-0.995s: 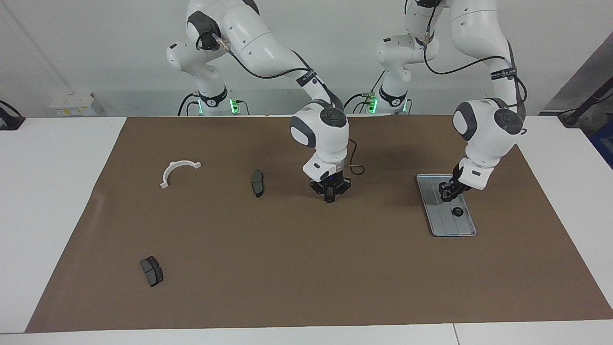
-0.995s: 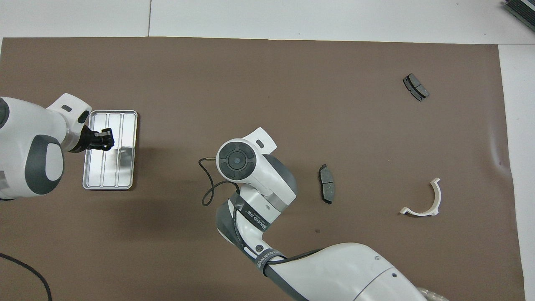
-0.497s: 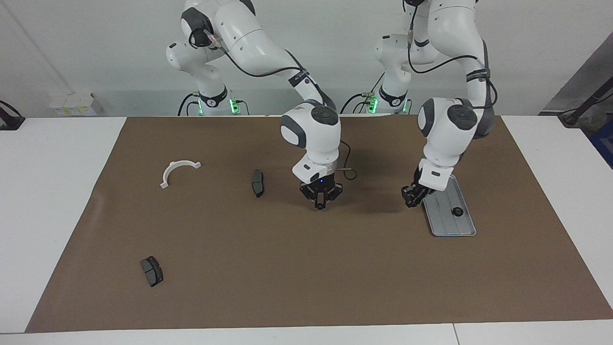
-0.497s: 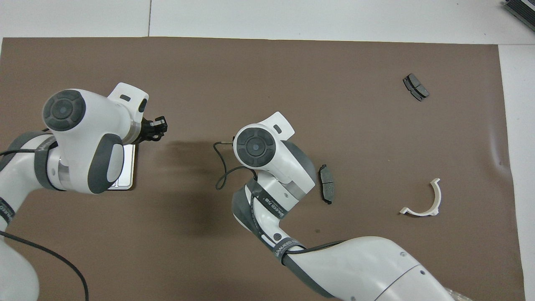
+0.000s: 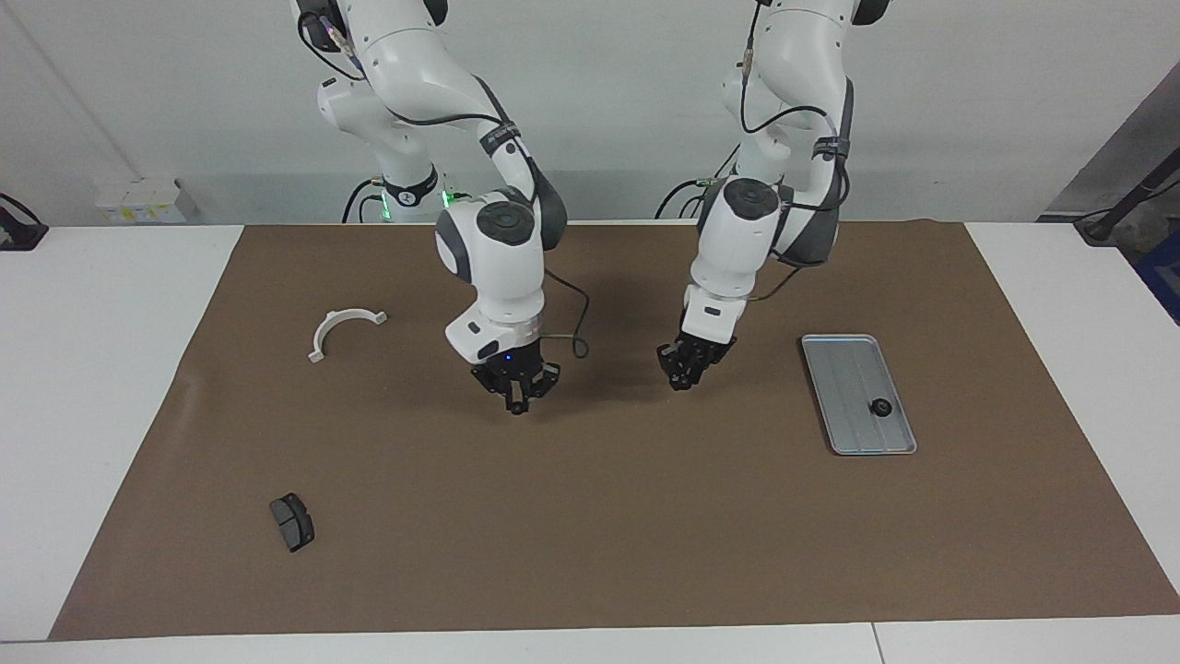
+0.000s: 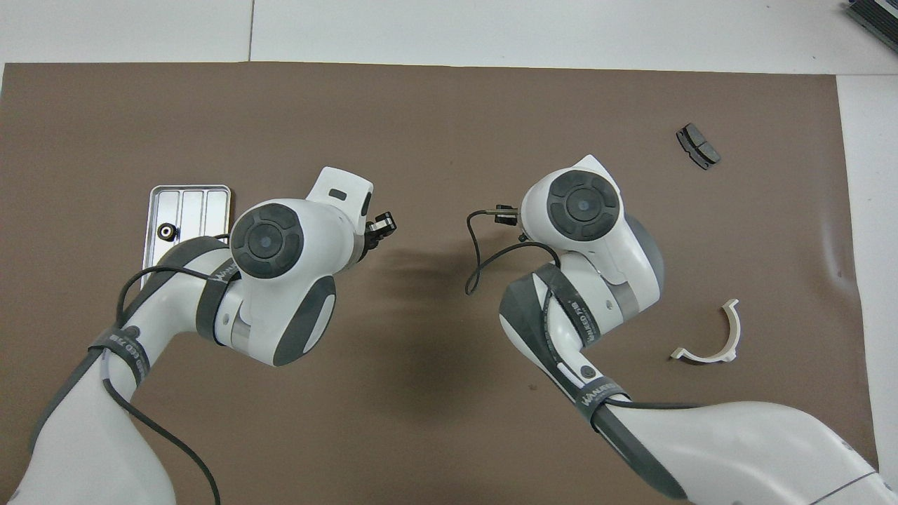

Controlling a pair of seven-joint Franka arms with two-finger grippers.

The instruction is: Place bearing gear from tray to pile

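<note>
The silver tray (image 5: pixel 843 369) lies toward the left arm's end of the mat, with one small black bearing gear (image 5: pixel 881 407) on it; both also show in the overhead view, the tray (image 6: pixel 203 203) and the gear (image 6: pixel 167 231). My left gripper (image 5: pixel 682 373) hangs over bare mat mid-table, clear of the tray, shut on a small dark part with a light spot, another bearing gear (image 6: pixel 383 224). My right gripper (image 5: pixel 514 397) hangs low over the mat beside it. The pile's white half-ring bracket (image 5: pixel 343 330) and a dark brake pad (image 5: pixel 292 522) lie toward the right arm's end.
The brown mat (image 5: pixel 590 535) covers most of the white table. The right arm hides the second brake pad in both views. The bracket (image 6: pixel 715 337) and the pad (image 6: pixel 697 145) lie well apart in the overhead view.
My left gripper has left the tray and moved over the mat to mid-table. My right gripper has moved toward the right arm's end and now covers the second brake pad. One gear stays on the tray.
</note>
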